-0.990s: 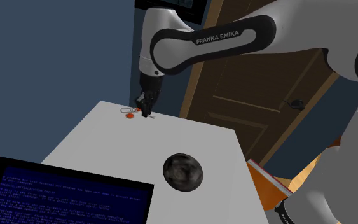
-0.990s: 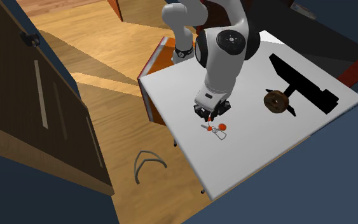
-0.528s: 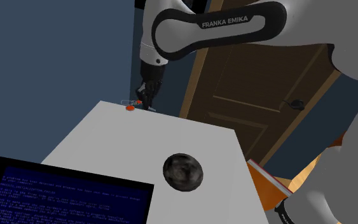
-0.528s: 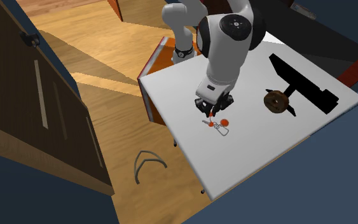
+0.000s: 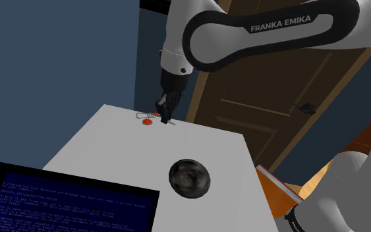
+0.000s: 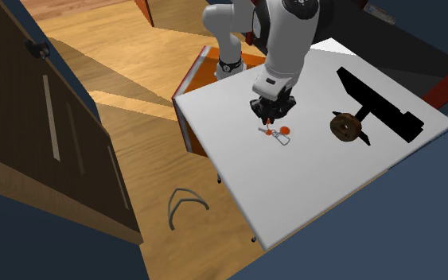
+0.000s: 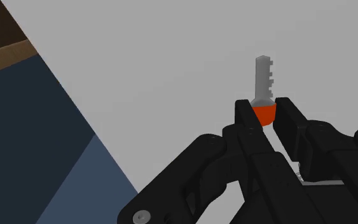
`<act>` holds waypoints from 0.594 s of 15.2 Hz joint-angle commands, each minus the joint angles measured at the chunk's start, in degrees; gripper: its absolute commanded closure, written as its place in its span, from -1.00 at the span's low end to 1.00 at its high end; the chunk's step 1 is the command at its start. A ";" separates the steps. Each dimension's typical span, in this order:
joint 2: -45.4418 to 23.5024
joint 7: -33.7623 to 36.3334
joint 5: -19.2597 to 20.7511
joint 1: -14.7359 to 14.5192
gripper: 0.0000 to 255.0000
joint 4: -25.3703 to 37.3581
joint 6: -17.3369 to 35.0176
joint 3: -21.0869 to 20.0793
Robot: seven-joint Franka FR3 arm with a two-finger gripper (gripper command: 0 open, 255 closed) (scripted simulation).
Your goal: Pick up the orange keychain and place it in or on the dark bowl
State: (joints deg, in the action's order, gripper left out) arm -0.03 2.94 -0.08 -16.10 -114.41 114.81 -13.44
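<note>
The jaws are clenched on the orange head of the keychain (image 7: 264, 113), and its grey key blade sticks out past the fingertips. The rest dangles near the far edge of the table (image 5: 111, 151), either just off it or barely touching; I can't quite tell. The dark bowl (image 5: 190, 178) sits well apart, with the keychain outside it, at its 11 o'clock in the shoulder view.

A white table (image 5: 105, 142) stands on a sunlit wooden floor (image 6: 134, 103), with a dark blue wall (image 5: 52, 59) beyond it. A brown panelled door (image 5: 263, 99) is at the shoulder view's right. A monitor (image 5: 65, 204) with a blue screen sits on the table's near side.
</note>
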 commanded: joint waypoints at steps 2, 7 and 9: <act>6.54 0.57 -1.74 -0.71 1.00 -7.33 0.96 -0.64; 16.96 1.83 -4.84 -2.71 1.00 -17.52 1.03 -1.78; 21.16 2.47 -6.16 -3.77 1.00 -21.17 0.59 -2.27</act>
State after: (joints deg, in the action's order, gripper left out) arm 19.25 5.00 -5.64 -19.37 -133.93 115.56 -15.41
